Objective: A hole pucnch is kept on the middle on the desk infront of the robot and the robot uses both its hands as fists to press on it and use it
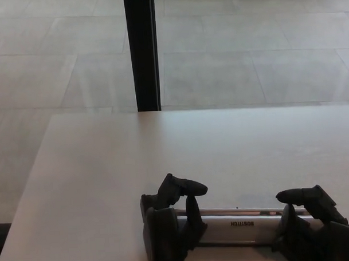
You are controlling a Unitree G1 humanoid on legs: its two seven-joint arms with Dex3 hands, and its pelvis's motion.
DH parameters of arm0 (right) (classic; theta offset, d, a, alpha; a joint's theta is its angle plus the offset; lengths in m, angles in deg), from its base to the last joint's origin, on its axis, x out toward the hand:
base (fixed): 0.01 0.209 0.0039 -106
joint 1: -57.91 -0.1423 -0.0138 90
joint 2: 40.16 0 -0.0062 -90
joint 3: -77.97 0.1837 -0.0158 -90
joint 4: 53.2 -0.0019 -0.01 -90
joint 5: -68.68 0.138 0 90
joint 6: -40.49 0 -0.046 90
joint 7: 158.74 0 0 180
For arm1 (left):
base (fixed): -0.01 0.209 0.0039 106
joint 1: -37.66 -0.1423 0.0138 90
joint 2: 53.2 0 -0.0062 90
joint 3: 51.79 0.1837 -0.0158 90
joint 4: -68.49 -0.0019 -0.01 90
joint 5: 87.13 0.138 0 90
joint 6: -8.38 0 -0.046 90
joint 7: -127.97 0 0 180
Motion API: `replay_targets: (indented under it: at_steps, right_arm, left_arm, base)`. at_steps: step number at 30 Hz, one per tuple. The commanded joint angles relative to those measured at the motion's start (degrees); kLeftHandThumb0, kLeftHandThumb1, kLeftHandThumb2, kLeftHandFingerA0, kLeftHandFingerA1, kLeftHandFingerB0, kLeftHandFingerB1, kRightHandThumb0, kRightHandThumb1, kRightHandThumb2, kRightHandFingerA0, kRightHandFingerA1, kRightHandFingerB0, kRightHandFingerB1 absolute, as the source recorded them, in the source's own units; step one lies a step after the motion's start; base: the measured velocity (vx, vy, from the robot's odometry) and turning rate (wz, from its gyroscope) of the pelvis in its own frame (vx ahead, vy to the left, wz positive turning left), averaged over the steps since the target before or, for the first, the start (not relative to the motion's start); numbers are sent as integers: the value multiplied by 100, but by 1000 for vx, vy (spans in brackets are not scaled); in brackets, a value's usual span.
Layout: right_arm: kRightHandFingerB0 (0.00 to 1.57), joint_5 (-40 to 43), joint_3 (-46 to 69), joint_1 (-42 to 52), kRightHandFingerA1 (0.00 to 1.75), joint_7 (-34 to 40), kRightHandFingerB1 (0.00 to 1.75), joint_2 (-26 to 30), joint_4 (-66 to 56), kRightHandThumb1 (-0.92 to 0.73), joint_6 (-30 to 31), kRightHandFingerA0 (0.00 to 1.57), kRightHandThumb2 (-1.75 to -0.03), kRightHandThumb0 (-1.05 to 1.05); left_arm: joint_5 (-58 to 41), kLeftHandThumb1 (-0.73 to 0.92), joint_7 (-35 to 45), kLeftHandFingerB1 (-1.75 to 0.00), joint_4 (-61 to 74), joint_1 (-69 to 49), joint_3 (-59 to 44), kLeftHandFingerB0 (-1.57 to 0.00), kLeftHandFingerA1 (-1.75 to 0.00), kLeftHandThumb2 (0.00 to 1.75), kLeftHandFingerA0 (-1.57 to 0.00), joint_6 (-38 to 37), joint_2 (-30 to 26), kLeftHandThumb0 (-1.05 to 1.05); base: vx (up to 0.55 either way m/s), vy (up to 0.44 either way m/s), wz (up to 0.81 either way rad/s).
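Both hands are clenched into fists, left hand [166,225] and right hand [312,229] on the ends of the hole punch [238,225] at the tabletop [163,148] near edge. Uneven pressing could tip it.

A pale desk [107,167] stands on a grey tiled floor [246,48], with a black post [141,51] behind its far edge.
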Motion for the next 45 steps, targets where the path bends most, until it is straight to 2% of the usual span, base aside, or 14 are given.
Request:
replay_targets:
  at_steps: [1,12,13,14,16,17,19,20,24,26,31,39,42,45]
  right_arm:
    - [80,-203,567,-9,175,1340,161,-588,1328,-58,-545,97,-95,-36]
    - [76,-125,577,-22,175,1254,158,-615,1199,-61,-770,100,-90,-41]
    - [76,70,563,-28,175,1119,142,-665,960,-60,-669,120,-91,-40]
    - [79,17,541,-36,175,1176,139,-644,815,-59,-584,122,-92,-39]
    - [79,19,544,-44,175,1186,139,-638,811,-59,-586,122,-92,-39]
    - [83,119,447,-20,175,986,151,-541,369,-60,-380,107,-99,-38]
    - [83,162,400,-1,175,904,151,-500,159,-60,-276,107,-99,-38]
    - [81,173,312,10,175,865,151,-405,-296,-61,112,106,-100,-36]
    - [76,609,-25,243,175,441,144,-35,-1690,-68,1464,104,-98,-34]
    - [78,680,-112,270,175,373,141,76,-2053,-64,1747,104,-103,-31]
    - [74,1080,-302,205,175,157,138,387,-2946,-68,2612,100,-96,-30]
    - [72,1529,-534,307,175,-10,141,1001,-4261,-68,3739,99,-99,-35]
    - [70,2120,-103,335,175,111,144,1579,-4805,-75,4260,98,-92,-31]
    - [70,2253,233,302,175,181,143,1851,-4896,-72,4329,99,-98,-29]
  left_arm:
    - [530,80,-1453,-150,-1226,-350,-142,-63,-175,79,-80,92,1375,-27]
    - [520,77,-1470,-152,-1415,-386,-239,-63,-175,86,-81,-431,1507,-30]
    - [499,78,-1427,-155,-1286,-405,-246,-62,-175,85,-81,-420,1523,-31]
    - [475,78,-1402,-154,-1244,-412,-263,-64,-175,83,-81,-528,1528,-30]
    - [483,78,-1404,-154,-1265,-394,-272,-64,-175,83,-81,-542,1536,-30]
    - [228,74,-1091,-159,-874,-528,-316,-63,-175,90,-84,-641,1582,-31]
    - [125,74,-954,-159,-699,-592,-339,-63,-175,90,-84,-686,1603,-31]
    - [-374,71,-314,-160,-178,-753,-340,-59,-175,99,-91,-798,1603,-29]
    - [-1129,73,738,-156,1662,-1185,205,-59,-175,98,-93,161,1154,-29]
    - [-1417,73,828,-149,2380,-1270,340,-65,-175,97,-92,642,1015,-28]
    - [-1981,79,1009,-162,4085,-1093,598,-50,-175,90,-88,1771,551,-31]
    - [-2974,83,960,-164,5223,-769,110,-46,-175,92,-88,3160,215,-28]
    - [-3425,83,1074,-157,5716,-666,-329,-46,-175,95,-87,3517,-287,-26]
    - [-3657,79,1177,-158,5944,-618,-597,-49,-175,101,-89,3681,-587,-25]
  base:
    - [0,0,0]
    - [0,0,0]
    - [0,0,0]
    - [0,0,0]
    - [0,0,0]
    - [0,0,0]
    - [0,0,0]
    - [0,0,0]
    - [0,0,0]
    - [0,0,0]
    - [0,0,0]
    - [0,0,0]
    - [0,0,0]
    - [0,0,0]
